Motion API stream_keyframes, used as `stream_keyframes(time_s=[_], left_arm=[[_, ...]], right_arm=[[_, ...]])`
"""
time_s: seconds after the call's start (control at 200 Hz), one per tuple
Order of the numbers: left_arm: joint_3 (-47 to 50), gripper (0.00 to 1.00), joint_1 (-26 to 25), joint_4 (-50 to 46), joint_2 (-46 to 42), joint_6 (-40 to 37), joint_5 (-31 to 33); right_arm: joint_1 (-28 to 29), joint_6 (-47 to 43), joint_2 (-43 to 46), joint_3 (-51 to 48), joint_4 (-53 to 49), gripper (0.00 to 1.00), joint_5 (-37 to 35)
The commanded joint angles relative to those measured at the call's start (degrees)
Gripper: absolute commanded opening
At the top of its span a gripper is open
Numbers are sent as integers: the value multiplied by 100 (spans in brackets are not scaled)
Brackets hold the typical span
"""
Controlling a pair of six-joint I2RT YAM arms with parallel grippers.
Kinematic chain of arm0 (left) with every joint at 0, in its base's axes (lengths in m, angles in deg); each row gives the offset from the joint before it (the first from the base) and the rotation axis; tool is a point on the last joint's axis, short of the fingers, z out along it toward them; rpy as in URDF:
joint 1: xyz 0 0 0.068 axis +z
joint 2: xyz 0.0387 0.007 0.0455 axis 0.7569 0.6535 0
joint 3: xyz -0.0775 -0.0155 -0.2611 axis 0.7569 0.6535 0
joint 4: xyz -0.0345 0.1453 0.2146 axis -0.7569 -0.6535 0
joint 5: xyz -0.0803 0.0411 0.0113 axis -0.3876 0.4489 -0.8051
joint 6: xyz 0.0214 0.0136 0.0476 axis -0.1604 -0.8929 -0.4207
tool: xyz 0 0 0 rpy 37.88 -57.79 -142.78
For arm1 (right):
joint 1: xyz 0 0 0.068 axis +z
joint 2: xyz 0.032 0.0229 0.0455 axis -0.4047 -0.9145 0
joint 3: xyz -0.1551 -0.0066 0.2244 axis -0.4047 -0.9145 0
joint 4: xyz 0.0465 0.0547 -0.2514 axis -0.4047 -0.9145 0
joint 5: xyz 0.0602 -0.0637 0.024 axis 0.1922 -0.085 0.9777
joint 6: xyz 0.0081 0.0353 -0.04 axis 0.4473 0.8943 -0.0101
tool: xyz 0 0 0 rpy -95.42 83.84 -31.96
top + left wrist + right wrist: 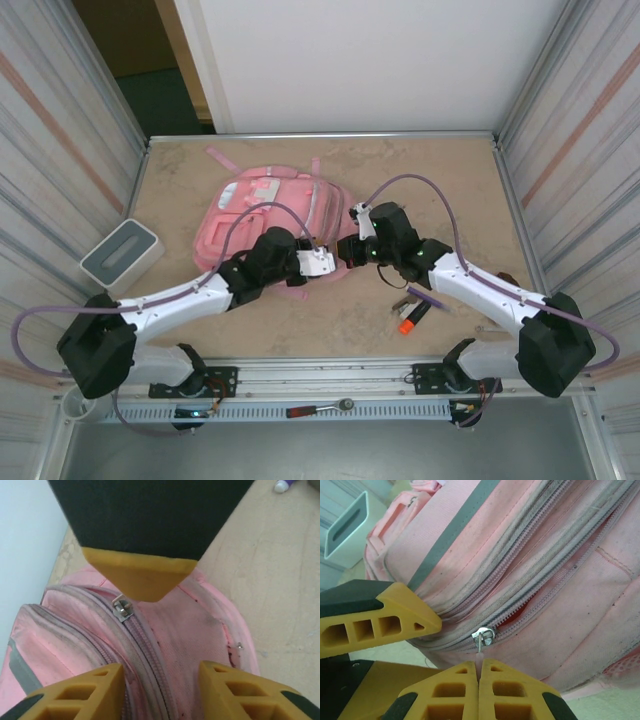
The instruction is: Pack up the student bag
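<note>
Beige stone-look tabletop (pixel 440 190) boxed in by ribbed pale walls. We see the pink fabric student bag (pixel 262 195) lying flat, left of centre toward the far edge, straps pointing at the back wall. Both arms meet at its near right corner.

Right gripper (pixel 479 690): yellow fingers pressed fully together. The tab of the silver zip pull (pixel 482 636) runs down into the seam between them, so we read it as pinched. Just beside the slider the zip gapes a slit, with red showing inside.

Left gripper (pixel 160 692): partly open with nothing between the pads. The grey zip track (pixel 142 645) runs up through the gap. We can't tell if the fingers (pixel 75 695) touch the fabric. From the left wrist, the right gripper's tip sits just above the pull.

Small grey-white box with a slot (pixel 122 253) sits at the left wall, apart from the bag. An orange-capped marker (pixel 407 325) lies beside the right arm.
</note>
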Motion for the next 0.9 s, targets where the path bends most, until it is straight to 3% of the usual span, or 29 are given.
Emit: stream_keyframes(time_s=[0.0, 0.08, 0.225, 0.356, 0.621, 0.792, 0.897], left_arm=[[-26, 30, 11, 249, 22, -206, 532], [80, 14, 61, 323, -65, -244, 559], [324, 0, 279, 338, -441, -180, 232], [593, 0, 597, 322, -864, -7, -359], [1178, 0, 1238, 312, -1778, 282, -918], [1680, 0, 1610, 356, -2608, 662, -902], [1863, 0, 1733, 318, -2934, 937, -731]], right_arm=[[52, 44, 327, 167, 434, 0, 282], [34, -56, 263, 176, 357, 0, 256], [1, -397, 163, 154, 116, 0, -51], [-86, -590, 79, 84, 3, 0, -474], [-131, -405, -305, 406, -165, 0, -1240], [-164, -327, -836, 969, -492, 0, -1719], [-207, -423, -983, 1109, -422, 0, -1467]])
